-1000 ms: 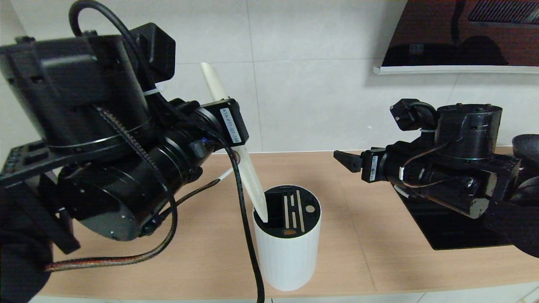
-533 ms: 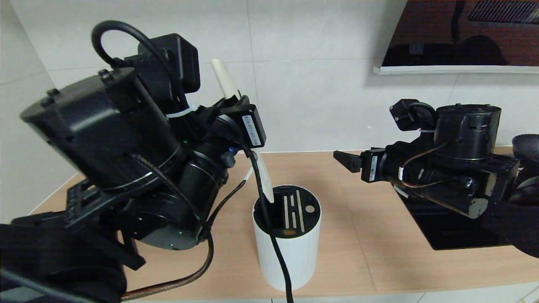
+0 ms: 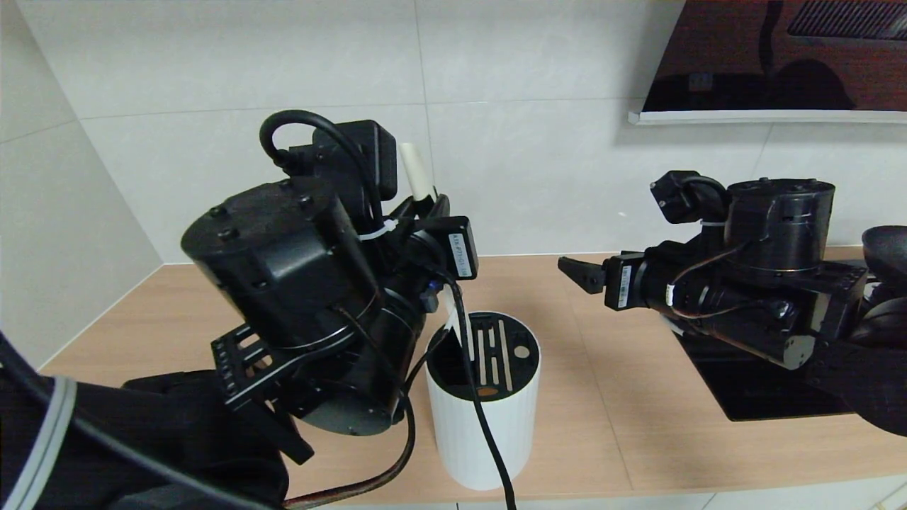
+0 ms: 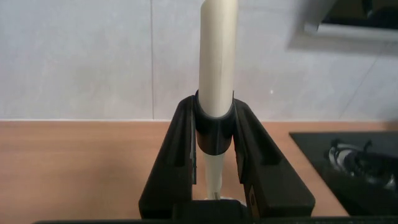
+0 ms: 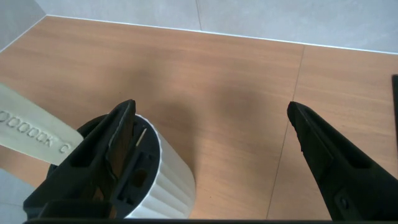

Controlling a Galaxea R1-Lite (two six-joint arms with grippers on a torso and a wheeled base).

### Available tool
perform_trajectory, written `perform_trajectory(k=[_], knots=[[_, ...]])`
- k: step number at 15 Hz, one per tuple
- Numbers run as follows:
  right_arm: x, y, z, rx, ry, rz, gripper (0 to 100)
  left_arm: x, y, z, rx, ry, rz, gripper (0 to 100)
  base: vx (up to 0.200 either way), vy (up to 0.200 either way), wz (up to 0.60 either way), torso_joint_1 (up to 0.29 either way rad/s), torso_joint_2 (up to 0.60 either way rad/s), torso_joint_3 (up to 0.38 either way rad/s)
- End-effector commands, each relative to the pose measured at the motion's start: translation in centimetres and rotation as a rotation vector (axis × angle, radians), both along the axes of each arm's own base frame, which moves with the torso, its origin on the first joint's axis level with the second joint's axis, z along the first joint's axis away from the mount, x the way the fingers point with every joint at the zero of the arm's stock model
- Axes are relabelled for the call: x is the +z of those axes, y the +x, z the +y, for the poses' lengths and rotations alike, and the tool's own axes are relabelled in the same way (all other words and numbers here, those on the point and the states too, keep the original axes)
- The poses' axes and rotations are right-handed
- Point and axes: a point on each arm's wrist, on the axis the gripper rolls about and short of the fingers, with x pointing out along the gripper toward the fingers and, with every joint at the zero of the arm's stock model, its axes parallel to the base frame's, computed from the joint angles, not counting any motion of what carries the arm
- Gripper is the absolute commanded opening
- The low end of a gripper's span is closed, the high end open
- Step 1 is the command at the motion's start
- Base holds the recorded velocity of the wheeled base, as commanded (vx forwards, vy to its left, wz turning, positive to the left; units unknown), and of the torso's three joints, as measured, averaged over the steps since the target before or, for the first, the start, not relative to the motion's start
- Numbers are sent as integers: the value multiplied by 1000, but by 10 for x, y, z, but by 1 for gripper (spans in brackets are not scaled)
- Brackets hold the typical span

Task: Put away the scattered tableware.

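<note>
Head view: the left gripper (image 3: 425, 212) hangs over the white holder (image 3: 482, 425) on the counter (image 3: 177, 304), and the tilted cream utensil (image 3: 413, 166) reaches the holder's black top. Left wrist view: its fingers are clamped on the utensil's handle. Right wrist view: the right gripper (image 5: 210, 109) is spread wide near the holder, gripping nothing.
</note>
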Motion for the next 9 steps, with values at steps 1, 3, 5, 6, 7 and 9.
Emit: perform_trajectory(k=[1,3,5,6,7,9], knots=[[-1,1,0,1,-2,3,100,-9,4,-5,-1,15,13,0,0,0,0,0,0,0],[-1,1,1,1,-1,2,100,-15,5,-7,-2,24,20,0,0,0,0,0,0,0],[-1,1,1,1,-1,2,100,-20,6,-8,-4,37,30,0,0,0,0,0,0,0],[-2,1,1,1,-3,4,100,-23,5,-9,-10,47,38,0,0,0,0,0,0,0],[-2,1,1,1,-3,4,100,-25,5,-10,-11,49,40,0,0,0,0,0,0,0],[-4,2,1,-1,-6,8,100,-36,7,-15,-14,49,40,0,0,0,0,0,0,0]])
